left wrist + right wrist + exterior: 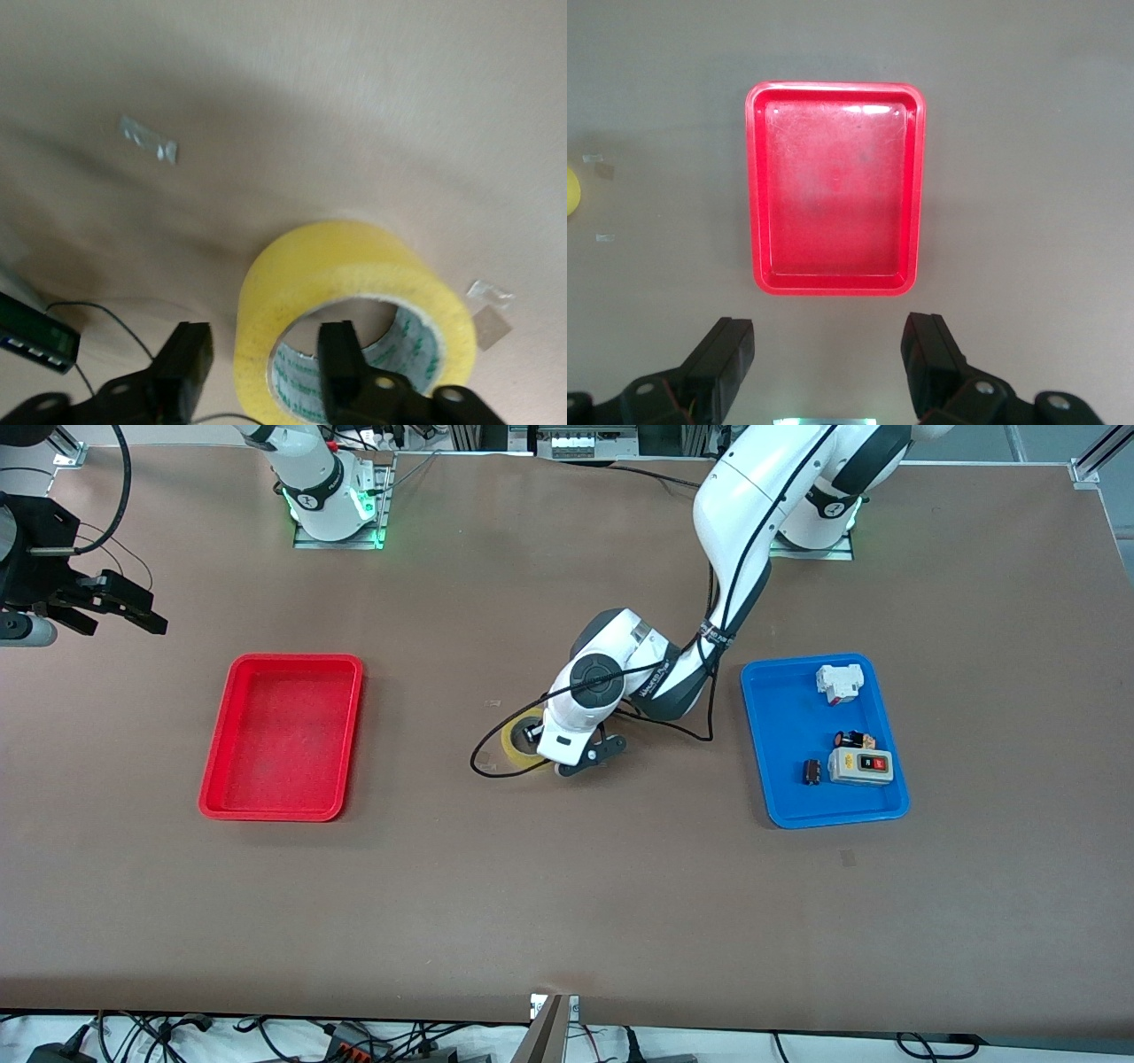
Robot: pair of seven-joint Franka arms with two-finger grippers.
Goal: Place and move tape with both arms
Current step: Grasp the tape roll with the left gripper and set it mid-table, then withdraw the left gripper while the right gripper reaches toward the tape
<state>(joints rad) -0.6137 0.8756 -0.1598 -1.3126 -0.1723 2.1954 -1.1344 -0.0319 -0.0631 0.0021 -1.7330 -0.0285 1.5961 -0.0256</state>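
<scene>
A brown table [567, 903] held a red tray [282, 737] toward the right arm's end and a blue tray [780, 797] toward the left arm's end. The tape [516, 746], a wide yellowish ring, lay flat on the bare table between the two trays, mostly hidden in the front view under the left arm [735, 540], which reached down from its base to the middle of the table. The left gripper [266, 367] was low at the tape, its fingers [341, 363] spread: in the left wrist view one finger sat inside the ring's round hole and the other stood outside the wall, with a gap still showing between that outer finger and the tape, so it did not appear to be pinched, though the view there was close and cut off. The left arm's own black cable [496, 757] looped in the air over the tape. The blue tray held a white block [839, 682], a grey switch box [860, 766] with a red button, and two small dark parts. The right arm waited, its gripper [111, 607] up in the air past the red tray at the right arm's end of the table, fingers [726, 359] spread wide and holding nothing. The red tray was empty.
</scene>
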